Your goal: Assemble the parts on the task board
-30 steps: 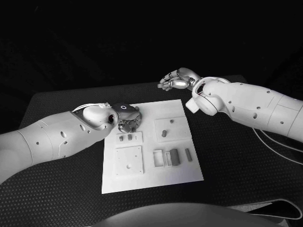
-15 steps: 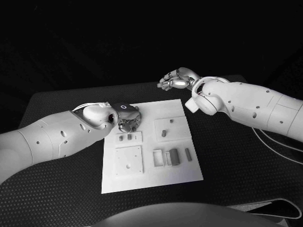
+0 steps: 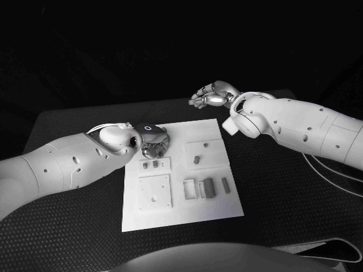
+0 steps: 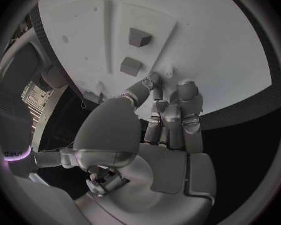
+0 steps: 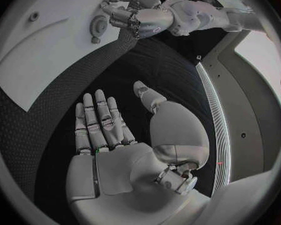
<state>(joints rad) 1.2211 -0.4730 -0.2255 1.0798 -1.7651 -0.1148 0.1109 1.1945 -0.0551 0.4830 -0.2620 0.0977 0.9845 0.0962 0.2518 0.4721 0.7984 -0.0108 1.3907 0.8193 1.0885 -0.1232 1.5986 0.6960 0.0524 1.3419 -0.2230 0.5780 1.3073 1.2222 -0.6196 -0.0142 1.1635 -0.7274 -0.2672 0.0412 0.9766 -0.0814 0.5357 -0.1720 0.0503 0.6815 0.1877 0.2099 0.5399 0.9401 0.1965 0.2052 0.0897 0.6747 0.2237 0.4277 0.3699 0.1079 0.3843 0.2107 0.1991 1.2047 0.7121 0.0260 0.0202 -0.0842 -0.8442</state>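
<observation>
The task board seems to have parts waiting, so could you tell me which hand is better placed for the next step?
Probably the left hand: it rests on the task board beside the parts. The right hand hangs open beyond the board's far edge.

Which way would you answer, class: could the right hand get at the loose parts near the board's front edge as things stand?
Probably yes: the right hand is open, and nothing lies over the parts on the board.

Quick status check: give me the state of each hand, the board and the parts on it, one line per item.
Left hand: fingers curled down onto the far left area of the board; whether it holds a part is hidden.
Right hand: open, fingers straight, empty, above the black table off the board's far edge.
White rectangular task board: flat on the table.
Small grey parts: lying on the board, untouched.
</observation>
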